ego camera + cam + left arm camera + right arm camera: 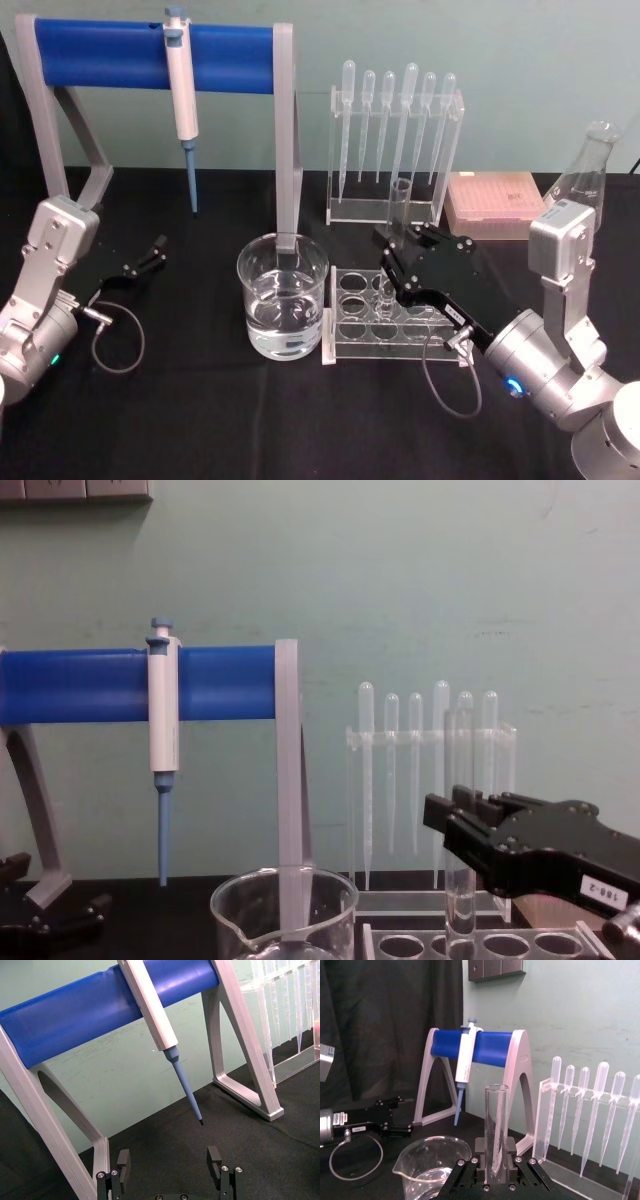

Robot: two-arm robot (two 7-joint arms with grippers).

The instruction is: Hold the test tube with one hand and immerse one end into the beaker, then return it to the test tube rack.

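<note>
glass test tube (496, 1130) upright, pinched by right gripper (495, 1157) over the clear rack (345, 352), just beside the beaker (283, 295). left gripper (170, 1165) spread, parked apart. risk: tube clips beaker rim on the way over, slips or cracks.

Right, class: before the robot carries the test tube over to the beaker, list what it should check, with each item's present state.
1. Right hand shut on the tube: ok.
2. Tube upright: ok.
3. Tube lifted clear of the rack: not ok, its lower end is at a rack hole.
4. Beaker holds liquid: ok.
5. Beaker mouth unobstructed: ok.
6. Left hand open, parked away from the beaker: ok.
</note>
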